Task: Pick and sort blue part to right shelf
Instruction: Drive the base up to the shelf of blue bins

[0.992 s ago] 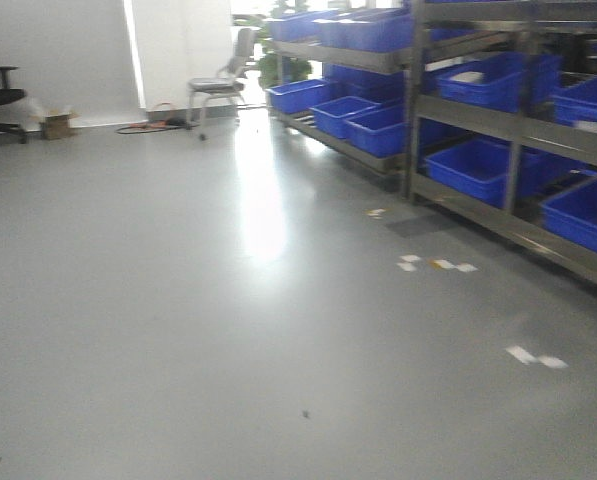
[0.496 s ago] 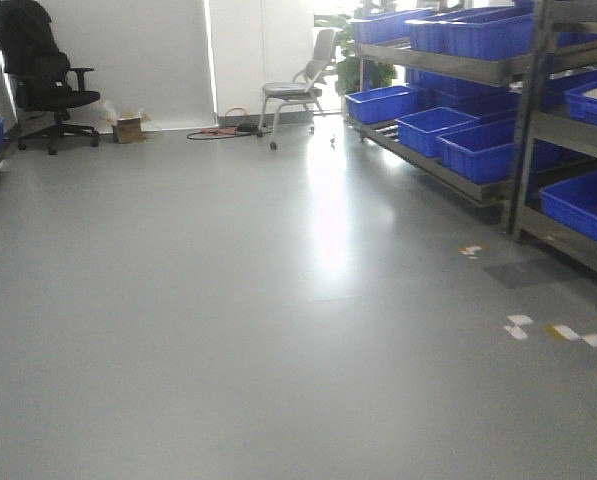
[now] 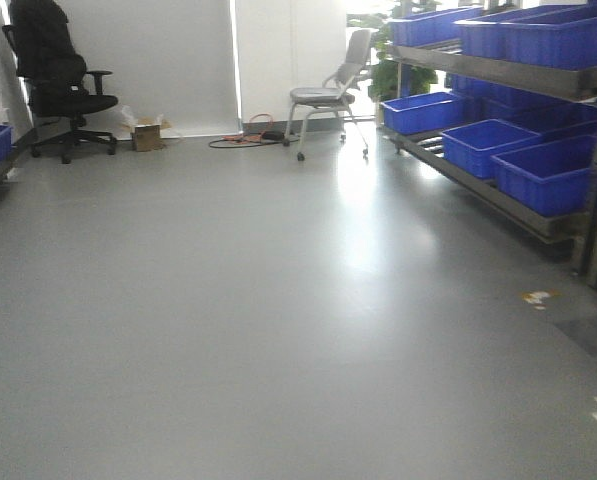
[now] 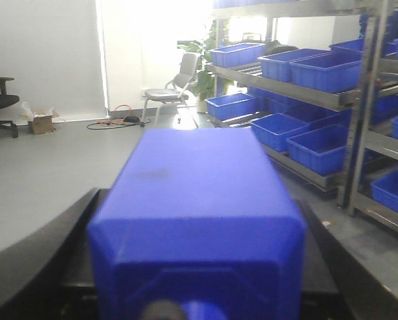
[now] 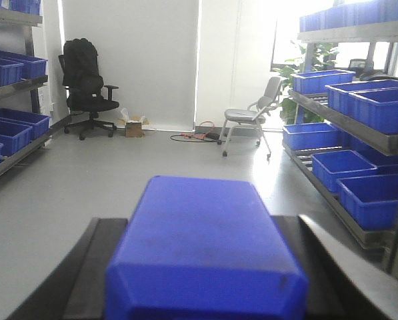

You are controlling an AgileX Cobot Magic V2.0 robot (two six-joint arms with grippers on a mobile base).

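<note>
In the left wrist view, my left gripper (image 4: 199,193) is shut on a blue part (image 4: 195,160); the block fills the space between the black fingers (image 4: 72,240). In the right wrist view, my right gripper (image 5: 202,220) is shut on a second blue part (image 5: 199,253) in the same way. The right shelf (image 3: 523,72) is a steel rack with blue bins (image 3: 548,170) along the right side. It also shows in the left wrist view (image 4: 305,90) and the right wrist view (image 5: 359,123). Neither gripper shows in the front view.
A black office chair (image 3: 63,85), a cardboard box (image 3: 146,135), floor cables (image 3: 248,140) and a grey wheeled chair (image 3: 333,95) stand at the far wall. Paper scraps (image 3: 536,297) lie near the rack. Another rack of blue bins (image 5: 9,133) stands on the left.
The front view has swung left: the right rack slid toward the right edge, and the black chair and left rack came into view.
</note>
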